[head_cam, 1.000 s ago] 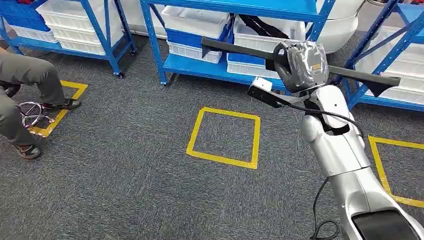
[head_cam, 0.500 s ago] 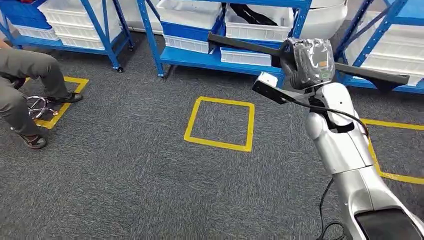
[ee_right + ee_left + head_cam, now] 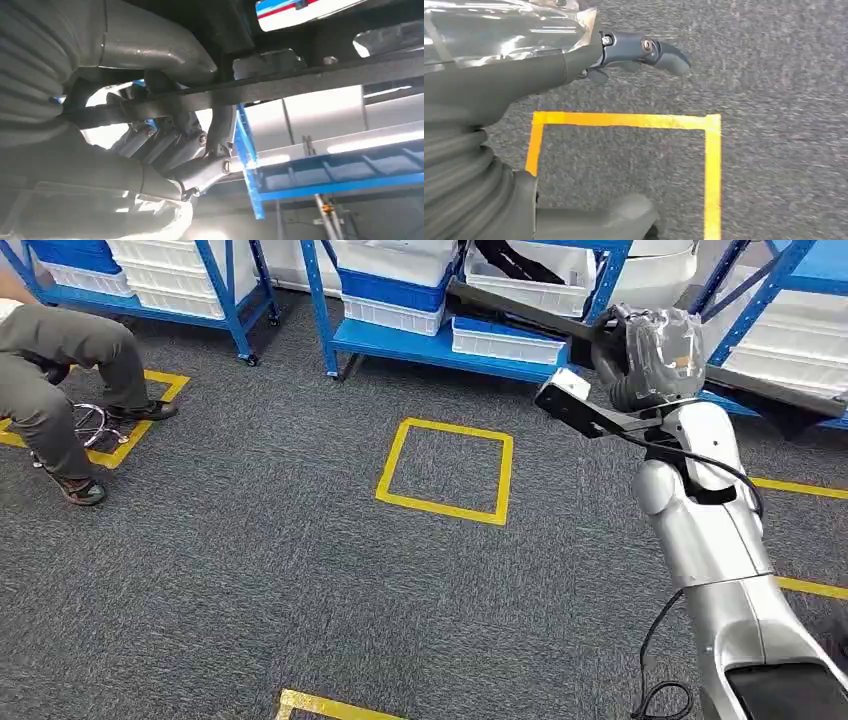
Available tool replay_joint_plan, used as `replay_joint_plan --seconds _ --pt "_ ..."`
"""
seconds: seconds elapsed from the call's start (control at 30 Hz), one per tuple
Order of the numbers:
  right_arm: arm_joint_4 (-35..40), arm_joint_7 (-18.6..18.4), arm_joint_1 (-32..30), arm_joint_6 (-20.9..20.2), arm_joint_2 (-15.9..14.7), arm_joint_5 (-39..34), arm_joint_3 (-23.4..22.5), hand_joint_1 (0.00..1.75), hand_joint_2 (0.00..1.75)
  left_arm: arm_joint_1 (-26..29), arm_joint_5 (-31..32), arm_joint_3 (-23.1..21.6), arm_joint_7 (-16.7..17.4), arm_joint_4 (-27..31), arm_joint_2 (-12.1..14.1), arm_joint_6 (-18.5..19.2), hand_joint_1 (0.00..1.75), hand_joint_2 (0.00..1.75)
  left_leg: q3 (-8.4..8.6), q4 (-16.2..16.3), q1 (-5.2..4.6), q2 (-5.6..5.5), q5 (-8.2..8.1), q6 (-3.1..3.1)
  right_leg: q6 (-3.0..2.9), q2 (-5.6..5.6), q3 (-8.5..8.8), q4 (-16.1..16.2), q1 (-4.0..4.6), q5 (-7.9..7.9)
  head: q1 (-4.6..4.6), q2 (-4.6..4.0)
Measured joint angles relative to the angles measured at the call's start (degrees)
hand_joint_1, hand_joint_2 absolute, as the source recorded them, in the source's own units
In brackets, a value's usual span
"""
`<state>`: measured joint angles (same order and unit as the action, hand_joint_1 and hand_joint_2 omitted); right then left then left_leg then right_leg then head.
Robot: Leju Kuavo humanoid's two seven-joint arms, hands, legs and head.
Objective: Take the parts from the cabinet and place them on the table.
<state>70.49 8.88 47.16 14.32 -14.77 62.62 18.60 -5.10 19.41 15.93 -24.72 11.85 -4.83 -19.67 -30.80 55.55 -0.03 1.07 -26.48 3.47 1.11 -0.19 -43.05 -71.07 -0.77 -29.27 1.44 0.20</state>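
My right robot hand, wrapped in clear plastic film, is clenched around a long black bar-shaped part, upper right of the head view. The bar runs across the frame from about upper centre to the right edge, in front of the blue metal shelving with white plastic bins. In the right wrist view the fingers curl under the bar, gripping near its middle.

Handling guess: stiff, rigid, probably light-ish plastic or metal, long so it levers on the wrist. A mid-length hold is right; the ends could catch the shelf uprights when turning. The film on the hand may make the grip slippery.

My left robot hand hangs over grey carpet, fingers apart, holding nothing, above a yellow tape square.

Versus the earlier frames: whole scene has shifted, so the camera moved, I'm turning or walking. The yellow floor square sits a bit higher, and a new yellow tape corner has come in at bottom centre. A seated person's legs at left have slid up the frame. Bar is now more tilted. No desk visible yet.
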Motion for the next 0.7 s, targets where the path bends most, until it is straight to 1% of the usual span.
replay_joint_plan --seconds 0.03,0.07,0.1,0.13,0.17,0.2,0.23,0.27,0.3,0.33,0.37,0.4,0.43,0.47,0.5,0.53,0.57,0.6,0.63,0.67,0.7 --pt "-0.02 -0.24 -0.25 0.00 -0.04 0.00 -0.26 1.66 1.75 0.02 0.00 0.00 0.00 0.00 0.00 0.00 0.00 1.75 -0.73 0.11 -0.10 0.40 0.47 -0.03 0.20 0.01 -1.15 -4.14 0.07 -1.61 -0.08 0.00" --pt "-0.02 -0.31 -0.40 0.00 -0.09 0.00 -0.42 1.66 1.75 0.04 -0.02 0.00 -0.05 0.00 -0.06 0.00 0.00 1.75 -1.20 0.16 -0.16 0.74 0.79 -0.02 0.63 0.02 -0.85 -4.94 0.05 -1.93 -0.11 0.00" --pt "-0.02 -0.37 -0.47 0.00 -0.07 0.00 -0.67 1.66 1.75 0.06 -0.02 0.00 -0.13 0.00 -0.20 0.00 0.00 1.75 -1.70 0.28 -0.20 1.17 1.08 -0.14 1.05 -0.01 1.25 -2.69 0.03 -1.46 -0.04 0.00" --pt "0.00 -0.37 -0.46 0.00 -0.07 0.00 -0.87 1.66 1.75 0.06 -0.02 0.00 -0.15 0.00 -0.26 0.00 0.00 1.75 -2.09 0.51 -0.20 1.66 1.24 -0.22 1.45 -0.18 4.41 1.74 0.03 -0.38 -0.08 0.00" --pt "0.02 -0.37 -0.36 0.00 -0.07 0.00 -1.01 1.66 1.75 0.06 -0.02 -0.02 -0.15 0.00 -0.28 0.00 0.00 1.75 -2.38 0.83 -0.19 2.12 1.26 -0.26 1.79 -1.00 8.17 7.42 0.03 0.97 -0.08 0.00" --pt "0.09 -0.42 -0.22 0.02 -0.04 0.02 -1.14 1.66 1.75 0.06 -0.02 0.00 -0.20 0.00 -0.31 0.00 0.00 1.75 -2.47 1.32 -0.38 2.60 1.24 -0.37 1.78 -3.66 11.74 12.98 0.06 1.66 -0.13 0.00" --pt "0.11 -0.55 -0.05 0.07 0.02 0.11 -1.16 1.66 1.75 0.06 -0.02 0.00 -0.35 0.00 -0.31 0.00 0.00 1.75 -2.81 1.53 -0.78 3.09 1.25 -0.64 1.07 -4.17 11.98 13.80 0.93 1.27 -0.11 0.00" --pt "0.11 -0.59 0.01 0.09 0.09 0.28 -1.20 1.66 1.75 0.06 -0.02 0.00 -0.50 0.00 -0.33 0.00 0.00 1.75 -2.91 1.65 -0.96 3.44 1.37 -0.85 0.48 -3.03 11.81 13.97 0.78 1.80 -0.02 0.00" --pt "0.09 -0.75 0.01 0.13 0.04 0.59 -1.31 1.66 1.75 0.07 -0.02 0.00 -0.53 0.00 -0.35 0.00 0.00 1.75 -2.92 1.72 -0.96 3.92 1.46 -0.97 0.21 -2.60 11.67 13.93 0.75 2.01 0.00 0.00" --pt "0.07 -0.94 -0.03 0.22 0.04 0.90 -1.44 1.66 1.75 0.07 -0.02 0.00 -0.57 0.00 -0.39 0.02 0.00 1.75 -2.92 1.60 -0.90 4.39 1.67 -1.27 -0.09 -2.03 11.36 13.83 0.82 2.17 0.05 -0.02" --pt "0.05 -1.05 -0.02 0.26 0.00 1.27 -1.70 1.66 1.75 0.07 0.00 0.00 -0.57 0.00 -0.39 0.02 0.00 1.75 -3.02 1.69 -0.91 4.90 1.73 -1.49 -0.63 -1.52 11.32 13.99 0.50 2.52 -0.02 0.00" --pt "0.07 -1.07 0.00 0.33 0.02 1.44 -1.90 1.66 1.75 0.04 0.09 0.00 -0.59 0.00 -0.28 0.02 0.00 1.75 -3.51 2.26 -0.61 3.84 1.03 -1.95 -1.03 -1.08 11.32 14.22 -0.29 2.91 -0.04 0.00" --pt "0.07 -1.10 0.11 0.42 0.09 1.55 -1.95 1.66 1.75 0.05 0.09 0.02 -0.59 0.00 -0.33 0.02 0.00 1.75 -4.18 4.09 -0.41 1.44 -0.91 -2.56 -1.31 -0.54 11.03 14.22 -0.28 3.19 0.11 0.00" --pt "0.00 -1.20 0.11 0.42 0.15 1.57 -1.99 1.66 1.75 0.12 0.13 0.02 -0.59 -0.02 -0.39 0.02 0.00 1.75 -5.55 7.73 -0.14 0.38 -3.60 -2.93 -1.70 -0.19 10.79 14.19 -0.29 3.49 0.31 0.00" --pt "-0.18 -1.25 0.15 0.42 0.35 1.62 -2.01 1.66 1.75 0.17 0.13 0.04 -0.59 -0.02 -0.39 0.02 0.00 1.75 -7.41 12.29 0.11 -0.17 -6.12 -3.22 -1.85 0.37 10.45 14.18 -0.26 3.63 0.18 0.00" --pt "-0.28 -1.25 0.14 0.42 0.46 1.71 -2.03 1.66 1.75 0.22 0.13 0.09 -0.59 -0.02 -0.39 0.02 0.00 1.75 -8.94 16.02 0.24 -0.42 -7.70 -3.38 -1.87 0.98 10.15 14.11 -0.20 3.89 0.29 0.00" --pt "-0.39 -1.25 0.09 0.42 0.57 1.88 -2.03 1.66 1.75 0.26 0.13 0.13 -0.57 -0.02 -0.39 0.02 0.00 1.75 -9.94 18.60 0.32 -0.54 -8.13 -3.46 -1.85 1.78 9.87 14.06 -0.20 4.14 0.26 0.00" --pt "-0.53 -1.25 0.07 0.41 0.59 2.06 -2.03 1.66 1.75 0.27 0.13 0.17 -0.57 -0.02 -0.39 0.02 0.00 1.75 -9.62 18.19 0.43 -0.61 -7.24 -3.41 -1.64 2.50 9.68 14.01 -0.22 4.28 0.27 0.00" --pt "-0.74 -1.34 0.11 0.37 0.68 2.41 -2.03 1.66 1.75 0.26 0.13 0.24 -0.59 -0.02 -0.39 0.00 0.00 1.75 -7.91 15.19 0.62 -0.77 -5.01 -3.34 -1.48 3.27 9.58 13.95 -0.27 4.38 0.31 0.00" --pt "-0.90 -1.36 0.22 0.37 0.74 2.62 -2.08 1.66 1.75 0.26 0.13 0.31 -0.61 -0.02 -0.39 0.00 0.00 1.75 -5.77 11.24 0.72 -1.29 -2.78 -3.17 -1.38 3.85 9.59 13.89 -0.27 4.44 0.24 0.00" --pt "-1.16 -1.38 0.56 0.35 0.83 2.82 -2.10 1.66 1.75 0.27 0.13 0.44 -0.68 -0.02 -0.39 -0.02 0.00 1.75 -2.82 5.59 0.91 -3.47 -0.10 -2.86 -1.27 4.54 9.58 13.78 -0.30 4.50 0.29 0.00"
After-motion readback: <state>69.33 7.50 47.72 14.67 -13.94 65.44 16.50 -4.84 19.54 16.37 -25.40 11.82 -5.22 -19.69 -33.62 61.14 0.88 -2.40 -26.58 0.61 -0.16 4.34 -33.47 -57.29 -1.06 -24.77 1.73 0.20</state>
